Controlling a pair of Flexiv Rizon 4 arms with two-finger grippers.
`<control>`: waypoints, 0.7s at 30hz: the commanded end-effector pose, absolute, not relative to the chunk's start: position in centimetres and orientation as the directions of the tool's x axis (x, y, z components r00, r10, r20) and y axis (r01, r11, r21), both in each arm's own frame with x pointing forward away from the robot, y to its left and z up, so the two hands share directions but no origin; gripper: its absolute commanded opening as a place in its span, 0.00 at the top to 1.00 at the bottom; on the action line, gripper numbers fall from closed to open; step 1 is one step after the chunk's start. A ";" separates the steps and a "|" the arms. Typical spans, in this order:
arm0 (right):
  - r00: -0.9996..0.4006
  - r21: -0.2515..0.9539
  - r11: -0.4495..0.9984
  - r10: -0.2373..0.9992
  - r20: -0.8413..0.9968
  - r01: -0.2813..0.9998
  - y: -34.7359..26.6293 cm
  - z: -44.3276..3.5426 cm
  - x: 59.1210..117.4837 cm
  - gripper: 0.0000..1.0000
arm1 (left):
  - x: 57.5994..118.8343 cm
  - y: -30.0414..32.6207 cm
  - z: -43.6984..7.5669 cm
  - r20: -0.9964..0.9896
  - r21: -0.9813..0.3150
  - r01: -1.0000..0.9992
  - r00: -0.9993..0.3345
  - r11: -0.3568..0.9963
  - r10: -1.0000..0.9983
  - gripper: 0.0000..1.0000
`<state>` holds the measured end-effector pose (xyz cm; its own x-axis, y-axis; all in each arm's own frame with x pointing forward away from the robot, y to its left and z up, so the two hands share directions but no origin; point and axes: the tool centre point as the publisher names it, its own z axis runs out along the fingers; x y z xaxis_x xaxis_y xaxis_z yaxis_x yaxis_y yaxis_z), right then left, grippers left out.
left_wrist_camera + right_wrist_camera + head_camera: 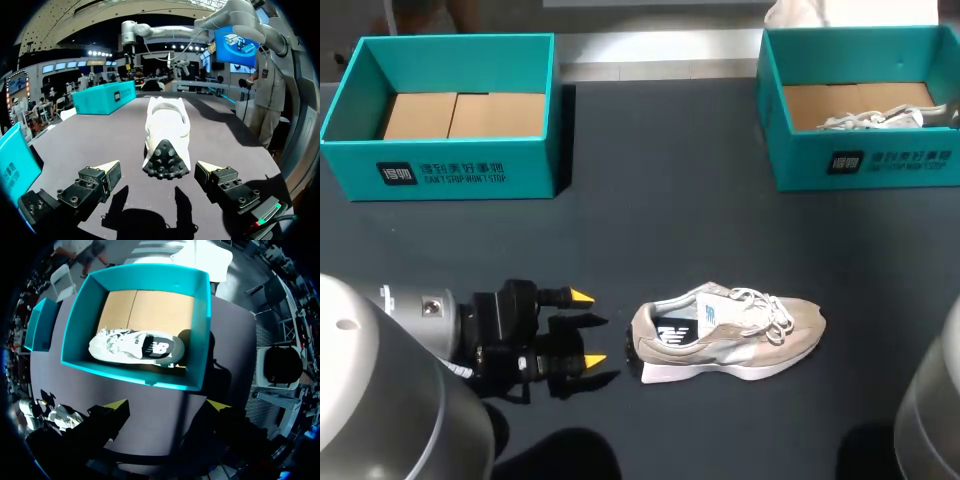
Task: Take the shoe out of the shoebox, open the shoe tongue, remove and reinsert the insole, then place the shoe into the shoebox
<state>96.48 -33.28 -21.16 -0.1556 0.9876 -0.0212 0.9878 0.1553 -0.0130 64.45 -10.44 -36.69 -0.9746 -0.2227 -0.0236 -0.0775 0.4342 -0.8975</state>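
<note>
A beige shoe [728, 334] stands upright in the middle of the dark table, heel toward my left gripper [588, 328]. That gripper is open and level with the table, a short way from the heel and not touching it. In the left wrist view the shoe's [166, 131] studded heel sole sits just ahead of my left gripper [159, 169], between its spread fingers. My right gripper [169, 405] hangs open and empty high above the right teal shoebox [125, 374]. A second light shoe [136, 347] lies on that box's cardboard floor.
The left teal shoebox [450, 165] stands empty at the back left. The right shoebox [865, 165] stands at the back right with the second shoe [880, 119] inside. My right arm [938, 400] rises at the front right corner.
</note>
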 end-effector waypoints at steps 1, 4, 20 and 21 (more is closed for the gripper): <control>-0.155 -0.011 0.155 0.988 -0.023 0.988 -33.3 -21.2 96.4 0.00 | 64.2 -10.4 -36.6 -0.026 -0.898 -0.076 -0.974 0.434 -0.225 0.00; -0.155 -0.011 0.155 0.988 -0.023 0.988 -33.3 -21.2 96.4 0.00 | 64.2 -10.4 -36.6 -0.026 -0.898 -0.076 -0.974 0.434 -0.225 0.00; -0.155 -0.011 0.155 0.988 -0.023 0.988 -33.3 -21.2 96.4 0.00 | 64.9 -13.0 -38.1 -0.001 -0.889 -0.088 -0.981 0.450 -0.193 0.00; -0.155 -0.011 0.155 0.988 -0.023 0.988 -33.3 -21.2 96.4 0.00 | 64.9 -13.1 -38.3 0.005 -0.890 -0.086 -0.984 0.447 -0.179 0.00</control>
<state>96.48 -33.28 -21.16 -0.1556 0.9876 -0.0212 0.9878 0.1553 -0.0130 63.92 -12.18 -37.42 -0.9812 -0.1932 -0.0016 -0.0867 0.4476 -0.8900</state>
